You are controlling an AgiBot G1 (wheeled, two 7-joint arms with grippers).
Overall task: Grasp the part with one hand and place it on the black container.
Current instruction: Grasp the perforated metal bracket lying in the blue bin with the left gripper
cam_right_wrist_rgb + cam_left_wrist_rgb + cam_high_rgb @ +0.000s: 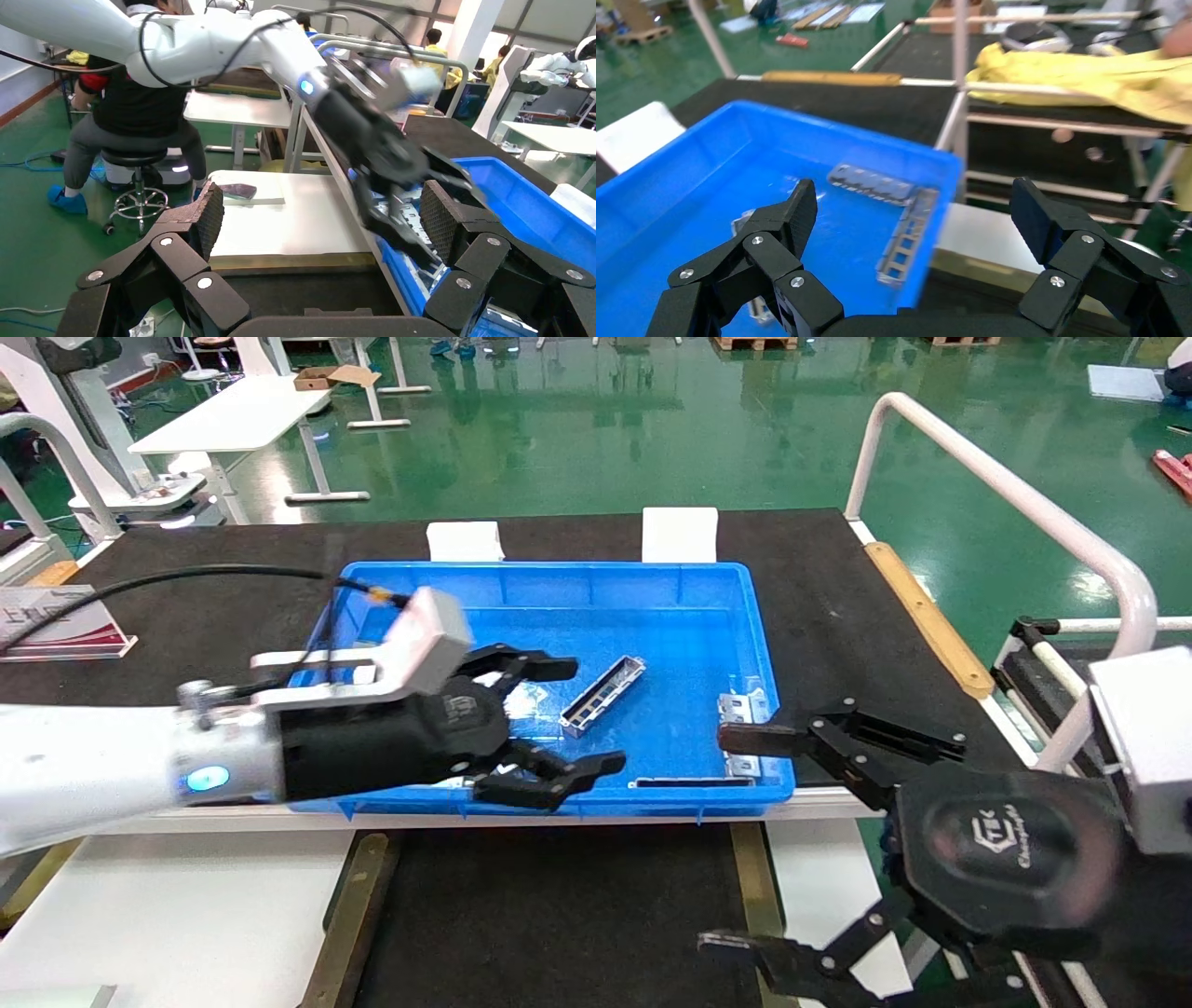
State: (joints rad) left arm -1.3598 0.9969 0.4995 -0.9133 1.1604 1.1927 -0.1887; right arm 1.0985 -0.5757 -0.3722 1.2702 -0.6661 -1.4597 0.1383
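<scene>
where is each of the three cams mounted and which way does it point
Head view: on the head, looking forward and down at the blue bin and black container; both arms show, left gripper open over the bin, right gripper open.
Left wrist view: on the left wrist, looking past its open fingers into the bin at the part.
Right wrist view: on the right wrist, facing sideways at the left arm.
Shared: bin and left gripper.

White arms; black linkage grippers [568, 724] with silver screws; blue ring light
</scene>
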